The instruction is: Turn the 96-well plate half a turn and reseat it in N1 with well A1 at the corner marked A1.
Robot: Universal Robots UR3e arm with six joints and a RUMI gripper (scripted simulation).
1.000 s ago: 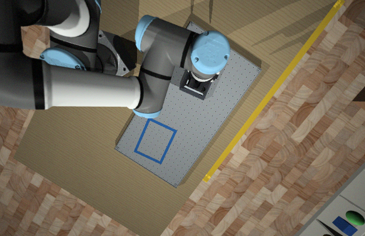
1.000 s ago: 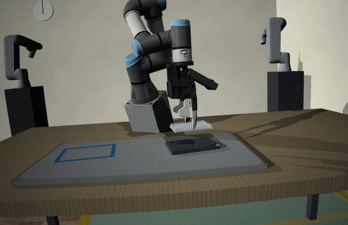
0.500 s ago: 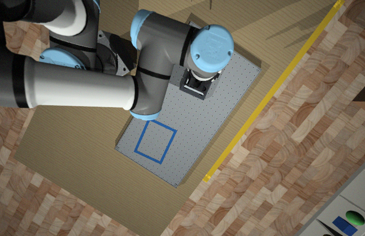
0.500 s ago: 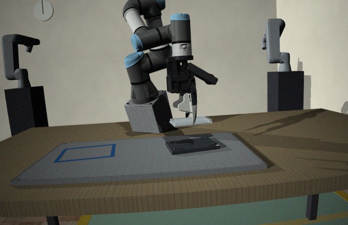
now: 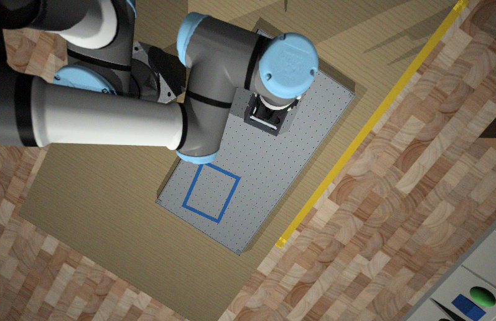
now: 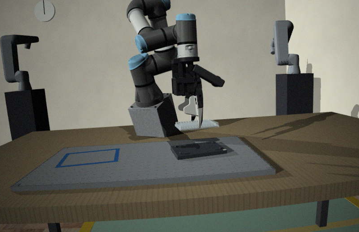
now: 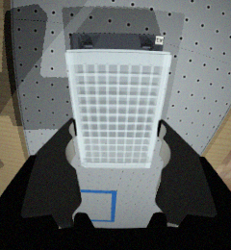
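Note:
The white 96-well plate [image 6: 196, 125] hangs level in the air above the dark plate nest N1 [image 6: 201, 150], well clear of it. My gripper [image 6: 198, 123] is shut on the plate across its short width. In the wrist view the plate [image 7: 117, 114] fills the middle, held between the two dark fingers of the gripper [image 7: 117, 149]. The nest [image 7: 116, 41] shows beyond the plate's far end, with its small A1 label [image 7: 159, 40] at the far right corner. I cannot tell which plate corner is cut off. In the overhead view the arm hides the plate and most of the nest [image 5: 269, 118].
The nest stands on a grey perforated baseplate [image 6: 147, 163] on a wooden table. A blue square outline [image 6: 88, 157] is marked at the baseplate's left end. The arm's grey base block [image 6: 152, 120] stands behind the nest. Two other grey devices on dark pedestals stand far off.

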